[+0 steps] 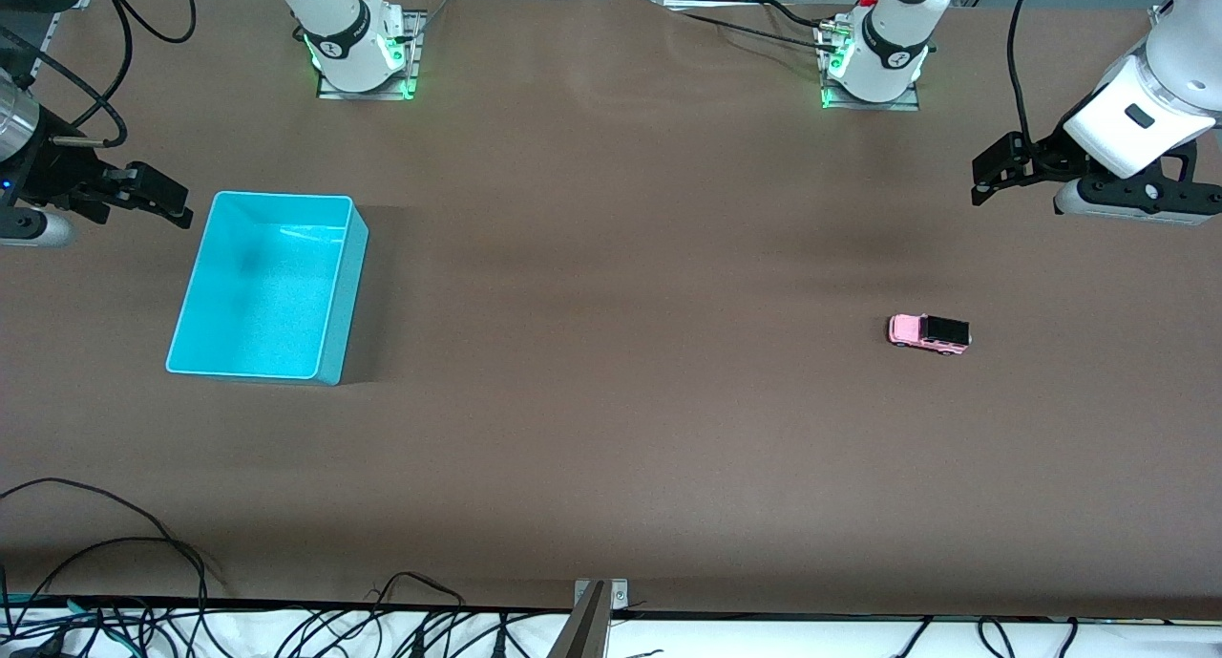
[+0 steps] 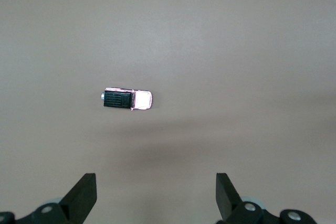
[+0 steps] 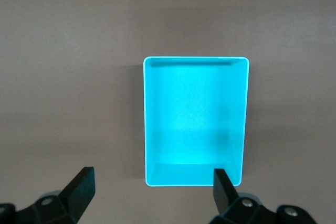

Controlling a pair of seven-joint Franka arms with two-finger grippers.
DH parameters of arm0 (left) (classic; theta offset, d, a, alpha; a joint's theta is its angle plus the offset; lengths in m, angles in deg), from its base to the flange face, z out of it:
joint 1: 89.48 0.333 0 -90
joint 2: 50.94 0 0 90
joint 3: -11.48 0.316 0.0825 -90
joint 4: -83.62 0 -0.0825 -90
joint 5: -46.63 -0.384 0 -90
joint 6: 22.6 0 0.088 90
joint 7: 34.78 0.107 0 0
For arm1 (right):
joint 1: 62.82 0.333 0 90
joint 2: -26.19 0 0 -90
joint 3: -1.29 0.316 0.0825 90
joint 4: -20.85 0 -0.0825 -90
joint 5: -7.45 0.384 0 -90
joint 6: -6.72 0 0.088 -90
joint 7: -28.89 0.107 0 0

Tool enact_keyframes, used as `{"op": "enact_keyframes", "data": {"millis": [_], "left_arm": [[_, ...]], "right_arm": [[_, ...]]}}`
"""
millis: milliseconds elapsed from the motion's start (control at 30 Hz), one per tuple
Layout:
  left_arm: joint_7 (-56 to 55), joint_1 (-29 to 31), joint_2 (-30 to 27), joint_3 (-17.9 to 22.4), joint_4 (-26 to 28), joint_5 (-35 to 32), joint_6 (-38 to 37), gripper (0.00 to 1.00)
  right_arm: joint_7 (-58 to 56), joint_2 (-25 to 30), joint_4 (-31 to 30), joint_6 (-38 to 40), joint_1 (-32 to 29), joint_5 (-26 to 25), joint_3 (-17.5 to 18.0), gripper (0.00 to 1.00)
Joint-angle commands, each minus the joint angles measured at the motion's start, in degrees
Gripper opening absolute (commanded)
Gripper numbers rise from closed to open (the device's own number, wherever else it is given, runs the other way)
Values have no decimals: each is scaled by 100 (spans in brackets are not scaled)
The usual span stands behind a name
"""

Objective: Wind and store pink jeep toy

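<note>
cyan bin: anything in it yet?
Empty. The cyan bin shows only bare floor; the pink jeep toy stands on the table.

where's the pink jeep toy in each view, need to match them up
Front view: the pink jeep toy sits on the brown table toward the left arm's end, apart from the cyan bin.
Left wrist view: the jeep lies near the middle, past the open left claw.
Right wrist view: not in it; only the bin and the open right claw.
Shared landmark: the brown table surface.
</note>
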Motion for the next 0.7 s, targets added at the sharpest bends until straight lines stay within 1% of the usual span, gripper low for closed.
{"op": "enact_keyframes", "data": {"millis": [0, 668], "left_arm": [[59, -26, 15, 0, -70, -120, -78, 100], [68, -26, 41, 0, -26, -128, -78, 100]], "right_arm": [[71, 16, 59, 107, -13, 105, 8, 100], [45, 16, 67, 99, -13, 96, -1, 100]]}}
